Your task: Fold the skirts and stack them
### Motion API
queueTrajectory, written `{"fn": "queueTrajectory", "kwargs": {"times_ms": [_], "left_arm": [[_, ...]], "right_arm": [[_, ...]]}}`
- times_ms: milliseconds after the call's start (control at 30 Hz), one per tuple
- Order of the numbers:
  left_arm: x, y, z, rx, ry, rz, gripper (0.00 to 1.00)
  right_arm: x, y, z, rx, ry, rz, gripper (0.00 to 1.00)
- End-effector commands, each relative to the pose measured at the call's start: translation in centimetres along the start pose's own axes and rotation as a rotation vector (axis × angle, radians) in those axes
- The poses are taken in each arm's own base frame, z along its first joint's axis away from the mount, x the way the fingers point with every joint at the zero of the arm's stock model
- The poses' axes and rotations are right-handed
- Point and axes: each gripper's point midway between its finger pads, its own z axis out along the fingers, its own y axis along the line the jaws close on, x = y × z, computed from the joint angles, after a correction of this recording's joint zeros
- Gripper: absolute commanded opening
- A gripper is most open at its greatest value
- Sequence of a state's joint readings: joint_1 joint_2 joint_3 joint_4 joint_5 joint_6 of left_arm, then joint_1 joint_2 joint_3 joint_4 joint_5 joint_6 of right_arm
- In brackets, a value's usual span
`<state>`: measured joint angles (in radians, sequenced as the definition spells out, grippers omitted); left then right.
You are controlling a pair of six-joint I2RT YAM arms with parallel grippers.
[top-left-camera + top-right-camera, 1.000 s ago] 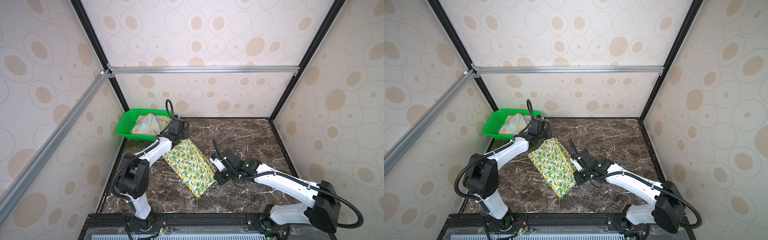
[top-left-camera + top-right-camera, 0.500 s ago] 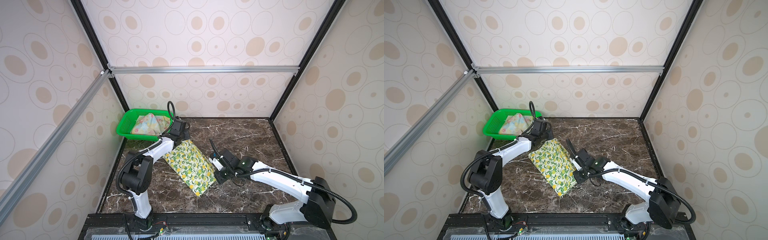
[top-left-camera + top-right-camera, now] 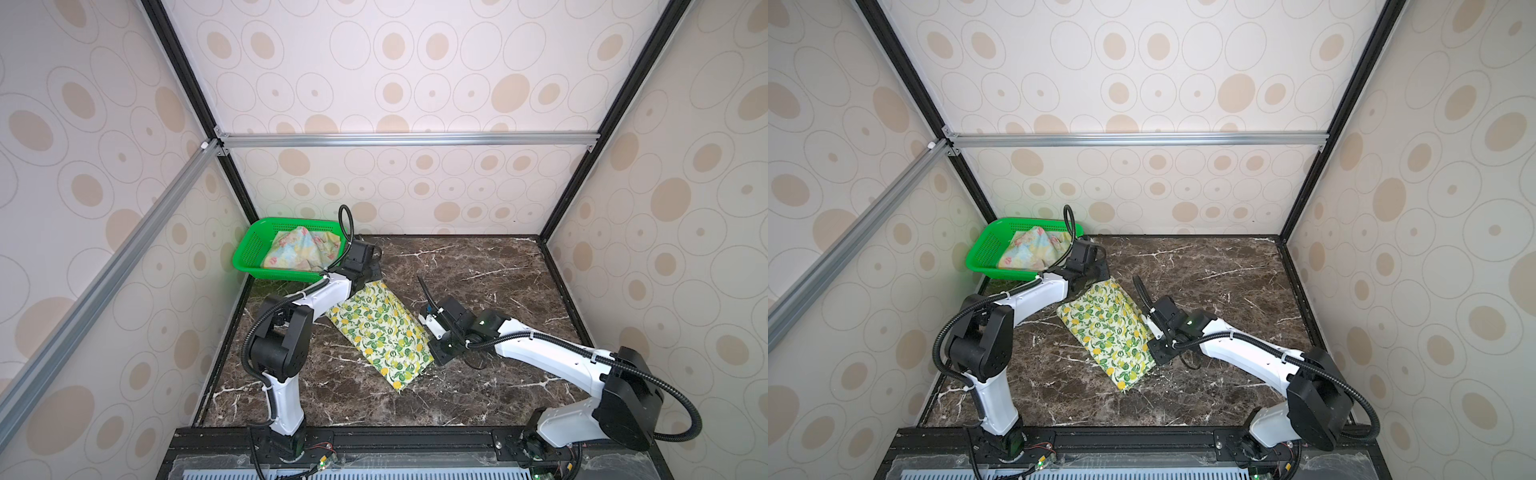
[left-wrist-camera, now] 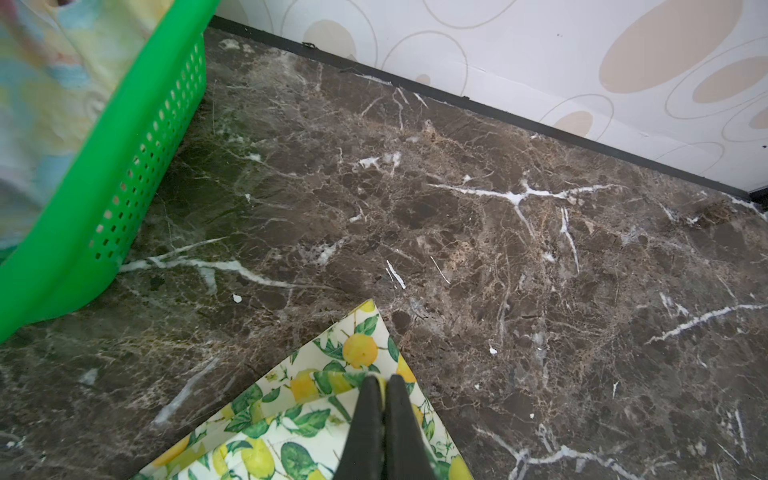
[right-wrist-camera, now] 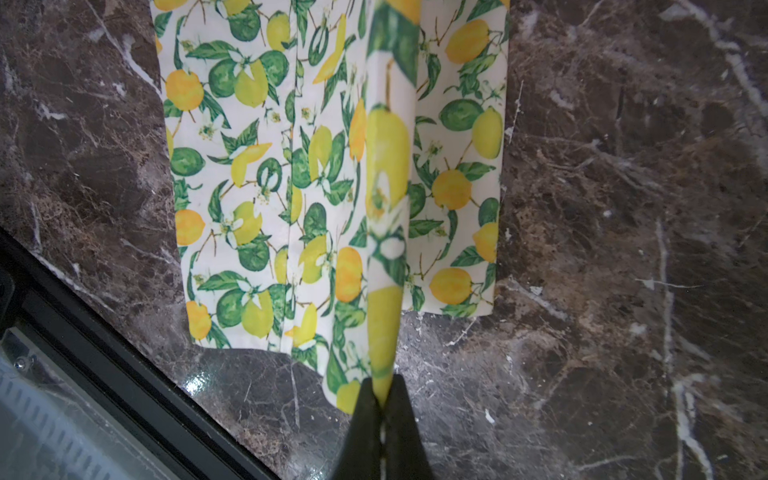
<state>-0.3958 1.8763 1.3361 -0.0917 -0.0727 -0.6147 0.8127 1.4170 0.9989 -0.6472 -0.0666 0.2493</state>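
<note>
Marble tabletop [image 3: 478, 266], mid: lemon skirt [image 3: 382, 332] folded long | green basket [image 3: 249, 257]: floral skirt [image 3: 299, 249], bunched | left gripper [image 4: 384, 380], right gripper [image 5: 384, 390]: pinching lemon skirt's opposite ends | risk: thin cloth slipping free, fold spoiling, through uneven pull

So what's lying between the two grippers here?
The folded lemon skirt: the left gripper is shut on its far corner, the right gripper on an edge near its other end. Both top views show it.
</note>
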Motion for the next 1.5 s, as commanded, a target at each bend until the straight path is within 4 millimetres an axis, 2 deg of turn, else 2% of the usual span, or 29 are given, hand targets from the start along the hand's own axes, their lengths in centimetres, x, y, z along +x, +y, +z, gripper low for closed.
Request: {"fn": "queueTrajectory", "kwargs": {"times_ms": [0, 267, 733, 1100, 1467], "left_arm": [[-2.3, 0.1, -0.3, -0.032, -0.067, -0.002, 0.00], [-2.1, 0.7, 0.0, -0.050, -0.062, -0.003, 0.00], [-1.1, 1.3, 1.2, -0.060, -0.040, -0.003, 0.00], [0.1, 1.3, 2.7, -0.052, -0.007, 0.001, 0.00], [0.2, 0.7, 3.9, -0.030, 0.002, 0.008, 0.00]], "right_arm": [[-0.3, -0.4, -0.2, 0.016, 0.008, -0.011, 0.00], [-1.1, -0.9, 0.4, 0.028, 0.017, -0.020, 0.00], [-1.2, -1.7, 2.0, 0.032, 0.045, 0.001, 0.00], [-0.4, -2.2, 3.1, 0.035, 0.079, 0.037, 0.00], [0.4, -2.4, 4.2, 0.034, 0.110, 0.078, 0.00]]}}
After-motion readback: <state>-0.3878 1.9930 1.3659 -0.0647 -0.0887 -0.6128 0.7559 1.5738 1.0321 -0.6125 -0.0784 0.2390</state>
